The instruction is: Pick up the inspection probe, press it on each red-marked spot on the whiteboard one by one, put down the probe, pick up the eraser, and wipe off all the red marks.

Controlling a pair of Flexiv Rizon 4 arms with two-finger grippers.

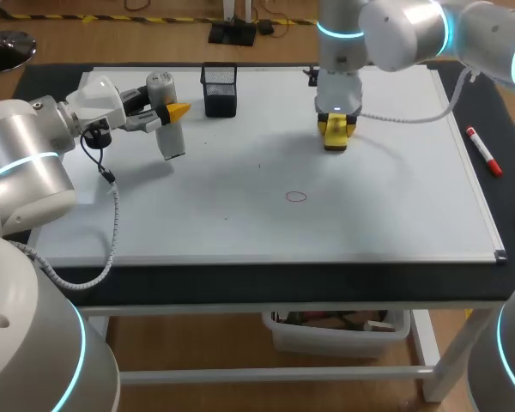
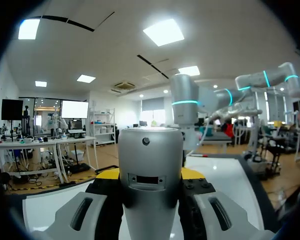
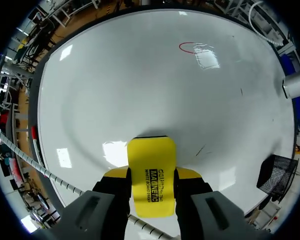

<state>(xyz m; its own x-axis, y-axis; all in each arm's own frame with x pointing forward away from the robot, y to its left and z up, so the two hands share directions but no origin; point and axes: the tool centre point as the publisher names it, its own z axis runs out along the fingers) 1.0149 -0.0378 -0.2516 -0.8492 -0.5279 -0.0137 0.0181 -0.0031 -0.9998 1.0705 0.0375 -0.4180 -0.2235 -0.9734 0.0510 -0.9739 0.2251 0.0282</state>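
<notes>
Right gripper (image 3: 151, 176), clamped from both sides on the yellow eraser (image 3: 151, 160), stands low over the whiteboard (image 1: 395, 197). Nearer to me lies the only red mark (image 3: 192, 47) I can find, a small open oval, not yet wiped.

My left gripper (image 2: 150, 173) is off at the far side of the board, just beside a black mesh holder (image 1: 220, 89). Its fingers are closed on the inspection probe (image 2: 150, 185), which it holds roughly upright with the lower end clear of the board.

As I judge it, the pressing stage is over, since the eraser is already in hand. The probe has not been set down, though, and the oval is still to be wiped.

The eraser's underside is hidden, so I cannot tell whether it touches the surface. From my left wrist the probe's body blocks its own tip and the board beneath it. My right arm covers part of the board behind the eraser, and any marks there would go unseen. A red marker (image 1: 483, 151) lies off the board, to the outer side of my right gripper.
</notes>
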